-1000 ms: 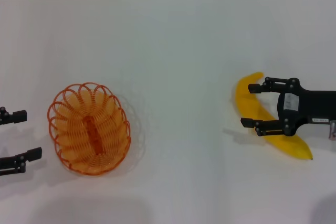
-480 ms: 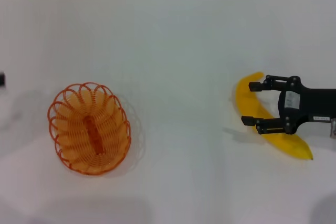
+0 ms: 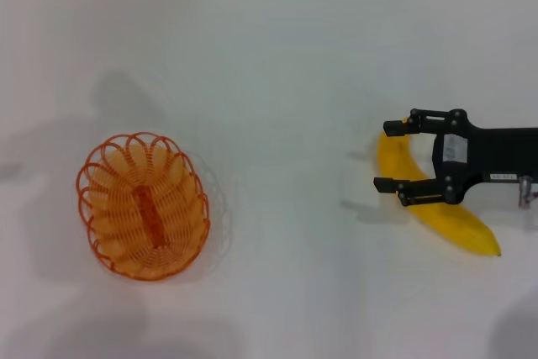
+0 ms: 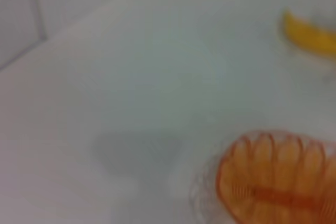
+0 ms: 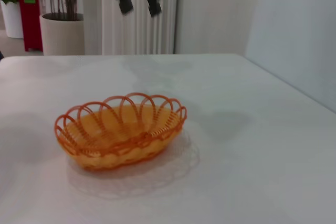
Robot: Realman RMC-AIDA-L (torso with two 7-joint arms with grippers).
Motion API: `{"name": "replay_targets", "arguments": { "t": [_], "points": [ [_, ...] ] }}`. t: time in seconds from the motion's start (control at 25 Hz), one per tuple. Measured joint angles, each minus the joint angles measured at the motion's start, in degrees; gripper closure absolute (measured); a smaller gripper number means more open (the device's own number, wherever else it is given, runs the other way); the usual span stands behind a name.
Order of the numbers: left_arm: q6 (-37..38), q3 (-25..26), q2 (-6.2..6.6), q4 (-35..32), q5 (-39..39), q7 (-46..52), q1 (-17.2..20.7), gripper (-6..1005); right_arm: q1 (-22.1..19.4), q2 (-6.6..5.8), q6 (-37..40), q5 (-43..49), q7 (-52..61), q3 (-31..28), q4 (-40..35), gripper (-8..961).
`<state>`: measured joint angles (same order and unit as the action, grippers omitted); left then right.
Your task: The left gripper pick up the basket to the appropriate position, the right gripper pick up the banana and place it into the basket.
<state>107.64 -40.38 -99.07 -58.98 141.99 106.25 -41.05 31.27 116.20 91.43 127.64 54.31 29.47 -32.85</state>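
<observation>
The orange wire basket (image 3: 143, 206) sits empty on the white table at the left; it also shows in the left wrist view (image 4: 278, 182) and the right wrist view (image 5: 121, 129). The yellow banana (image 3: 441, 212) lies at the right, also in the left wrist view (image 4: 310, 35). My right gripper (image 3: 387, 155) is open, low over the banana's far end, with one finger on each side of it. My left gripper is out of the head view; the right wrist view shows it (image 5: 139, 4) high above the table beyond the basket, fingers apart and empty.
The white table (image 3: 277, 81) ends at a tiled wall at the back. A soft shadow (image 3: 126, 94) lies on the table behind the basket. Beyond the table stand a potted plant (image 5: 60, 30) and a white radiator (image 5: 136, 30).
My left gripper has lifted from beside the basket out of the head view, leaving a shadow on the table. My right gripper has shifted slightly left and toward the banana's far end.
</observation>
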Motion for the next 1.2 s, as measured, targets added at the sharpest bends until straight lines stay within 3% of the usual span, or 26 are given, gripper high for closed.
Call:
{"name": "replay_targets", "arguments": {
  "t": [0.08, 0.16, 0.32, 0.48, 0.6, 0.88, 1.2],
  "points": [
    [-0.81, -1.85, -1.78, -2.95, 1.39, -3.21, -0.31, 125, 0.46, -0.05, 0.49, 0.01, 0.45, 0.00, -0.05, 120],
    [-1.76, -2.76, -5.14, -7.91, 2.64, -6.78, -0.09, 125, 0.65, -0.07, 0.65, 0.01, 0.75, -0.01, -0.05, 120],
    [-3.24, -4.59, -9.90, -11.51, 5.94, -11.94, -0.39, 125, 0.75, -0.08, 0.85, 0.03, 0.86, -0.03, -0.05, 120],
    [-8.86, -7.91, -13.55, -11.63, 9.72, -12.71, -0.57, 126, 1.08, -0.10, 0.86, 0.05, 0.96, -0.03, -0.04, 120],
    [-12.79, -10.93, -15.53, -10.67, 11.84, -13.27, -0.30, 126, 1.10, -0.08, 0.86, 0.07, 1.05, -0.03, -0.02, 120],
    [-18.84, -12.42, -16.75, -2.39, 9.55, -16.57, -2.26, 127, 1.13, -0.02, 0.86, 0.07, 1.06, -0.03, -0.02, 120],
    [-22.52, -12.34, -15.84, 5.93, 6.32, -18.96, -3.82, 127, 1.28, 0.07, 0.78, 0.07, 1.06, -0.03, -0.02, 119]
  ]
}}
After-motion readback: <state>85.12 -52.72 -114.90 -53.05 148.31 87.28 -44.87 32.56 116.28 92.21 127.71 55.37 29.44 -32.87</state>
